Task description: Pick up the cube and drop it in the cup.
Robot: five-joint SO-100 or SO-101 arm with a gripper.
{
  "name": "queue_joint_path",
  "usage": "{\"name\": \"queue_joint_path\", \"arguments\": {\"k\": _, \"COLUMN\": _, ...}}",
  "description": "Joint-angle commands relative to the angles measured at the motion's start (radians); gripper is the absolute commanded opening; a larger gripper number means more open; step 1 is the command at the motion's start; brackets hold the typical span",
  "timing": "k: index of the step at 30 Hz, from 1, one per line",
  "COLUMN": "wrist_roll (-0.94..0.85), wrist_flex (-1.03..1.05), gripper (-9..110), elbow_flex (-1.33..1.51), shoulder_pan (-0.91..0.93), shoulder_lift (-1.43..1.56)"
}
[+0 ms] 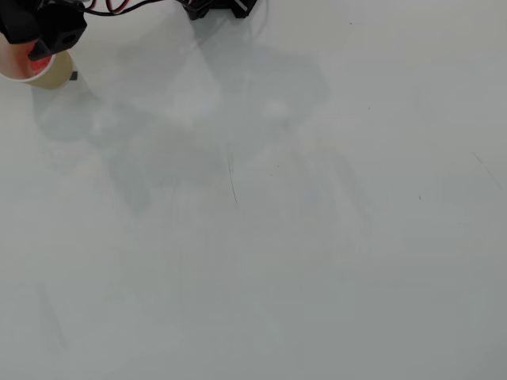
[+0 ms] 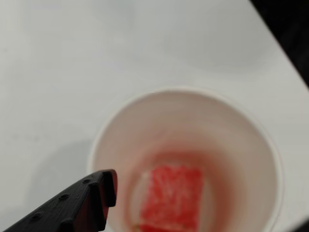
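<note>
Surface (image 1: 317,237): plain white, smooth, slightly glossy; fills almost the whole overhead view. Soft grey shadows spread across its upper left and middle. A few thin dark scratch marks near centre, another faint line at far right.

Cup (image 1: 49,75) stands upright on the surface at the far upper-left corner of the overhead view, partly covered from above by black arm hardware. A tiny dark speck (image 1: 73,76) lies on the surface just beside the cup's right side.

Wrist view: cup (image 2: 116,130) sits on the white surface (image 2: 72,58); dark surface edge at upper right.
</note>
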Motion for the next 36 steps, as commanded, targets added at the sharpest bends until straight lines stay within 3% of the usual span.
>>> {"name": "queue_joint_path", "arguments": {"k": 1, "wrist_roll": -0.009, "wrist_flex": -0.044, "gripper": 44, "elbow_flex": -0.132, "shoulder_pan": -0.012, "shoulder_lift": 0.012}}
{"name": "queue_joint_path", "arguments": {"k": 5, "wrist_roll": -0.009, "wrist_flex": -0.046, "gripper": 43, "elbow_flex": -0.132, "shoulder_pan": -0.017, "shoulder_lift": 0.011}}
{"name": "queue_joint_path", "arguments": {"k": 15, "wrist_roll": -0.009, "wrist_flex": -0.054, "gripper": 18, "elbow_flex": -0.126, "shoulder_pan": -0.031, "shoulder_lift": 0.015}}
{"name": "queue_joint_path", "arguments": {"k": 24, "wrist_roll": -0.009, "wrist_flex": -0.054, "gripper": 9, "elbow_flex": -0.101, "shoulder_pan": -0.078, "shoulder_lift": 0.046}}
{"name": "queue_joint_path", "arguments": {"k": 36, "wrist_roll": 0.0, "wrist_flex": 0.018, "gripper": 0, "elbow_flex": -0.008, "shoulder_pan": -0.451, "shoulder_lift": 0.187}}
